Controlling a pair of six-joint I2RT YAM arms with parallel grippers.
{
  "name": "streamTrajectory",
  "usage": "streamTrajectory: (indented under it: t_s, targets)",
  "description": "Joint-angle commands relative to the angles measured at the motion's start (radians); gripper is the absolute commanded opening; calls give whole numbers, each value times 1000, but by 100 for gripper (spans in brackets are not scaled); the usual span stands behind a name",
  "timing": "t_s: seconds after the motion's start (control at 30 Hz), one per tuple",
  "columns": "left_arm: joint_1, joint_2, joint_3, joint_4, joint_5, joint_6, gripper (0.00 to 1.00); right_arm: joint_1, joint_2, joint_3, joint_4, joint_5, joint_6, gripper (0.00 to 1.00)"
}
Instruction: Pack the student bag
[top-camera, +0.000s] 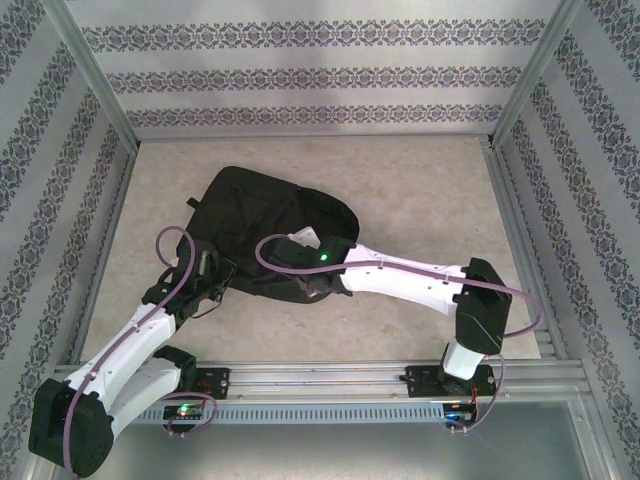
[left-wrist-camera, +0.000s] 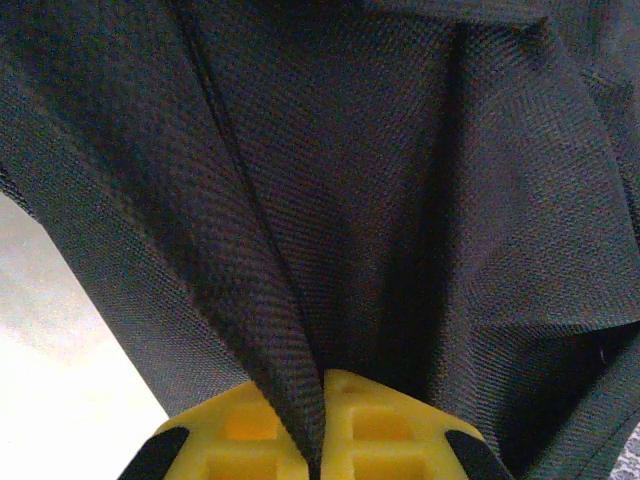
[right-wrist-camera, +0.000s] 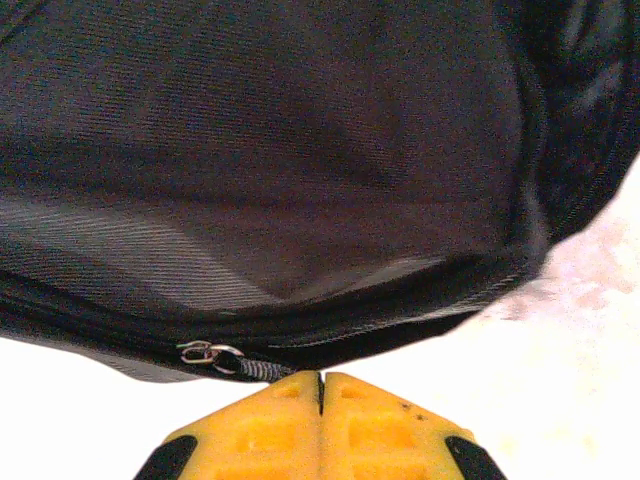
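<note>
left gripper (left-wrist-camera: 318, 445) clamped on a fold of the student bag (top-camera: 262, 210) | right gripper (right-wrist-camera: 321, 385) jaws together, apparently pinching the zip pull (right-wrist-camera: 215, 354) tab | bag lay slumped on the table (top-camera: 430, 190), left of centre | risk: thin tab slipping free, pull dragging the whole bag

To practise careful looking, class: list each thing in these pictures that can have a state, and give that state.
backpack, lying on the table, limp and creased.
left fingers, shut on a fold of the backpack's fabric.
right fingers, shut, at the backpack's edge.
zip pull, lying along the zip, its tab reaching the right fingers; pinched or not, unclear.
</note>
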Motion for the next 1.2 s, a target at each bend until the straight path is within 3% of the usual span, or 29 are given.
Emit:
streamTrajectory:
  t_s: [0.0,0.13,0.27,0.33,0.4,0.47,0.57,0.67,0.8,0.93,1.17]
  targets:
    - [12,9,49,-38,-94,64,0,-35,-55,-49,-65,80,-32,0]
    - [11,37,117,-90,-107,147,0,-55,-89,-79,-42,65,-64,0]
    - [11,153,226,-96,-46,283,0,-35,-130,-88,37,-87,-82,0]
    - [12,247,297,-104,6,343,12,-14,-140,-79,90,-182,-80,0]
    - [12,335,365,-102,53,393,39,3,-136,-54,129,-258,-65,0]
    - [15,410,441,-104,96,457,55,9,-115,-20,162,-346,-38,0]
    - [21,444,539,-159,106,515,61,7,-74,17,203,-433,-3,0]
    - [25,369,545,-172,100,553,64,4,-35,58,205,-454,11,0]
    - [34,257,476,-190,193,500,68,-23,-32,54,261,-489,48,0]
    - [29,153,357,-167,320,362,67,-48,-35,45,273,-468,82,0]
    - [12,-30,216,-277,268,124,62,-52,-45,-1,288,-448,96,0]
